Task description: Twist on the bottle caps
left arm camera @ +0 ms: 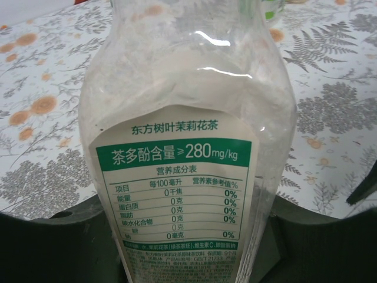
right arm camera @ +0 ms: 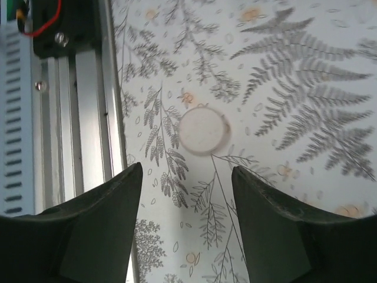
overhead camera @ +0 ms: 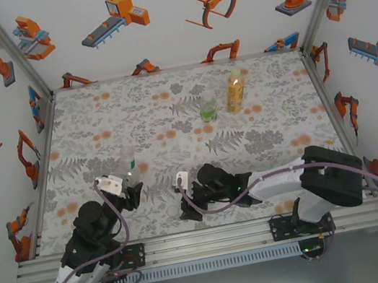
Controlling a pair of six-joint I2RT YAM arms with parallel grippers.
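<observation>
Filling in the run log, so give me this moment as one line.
left gripper: shut on clear bottle | right gripper: open, over cap lying on mat

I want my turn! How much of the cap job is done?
Done: can't tell, the yellow bottle and green bottle are too small. In hand: left claw grips the clear bottle, right claw open over a cap on the mat. Left: screwing it on.

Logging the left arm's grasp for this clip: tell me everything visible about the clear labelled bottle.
The clear bottle is transparent plastic, apparently empty, with rounded shoulders and a white-and-green label of Chinese nutrition text. It is held above the near left of the patterned mat, gripped at its lower body by the jaws of the left gripper. Whether it is capped cannot be told.
</observation>
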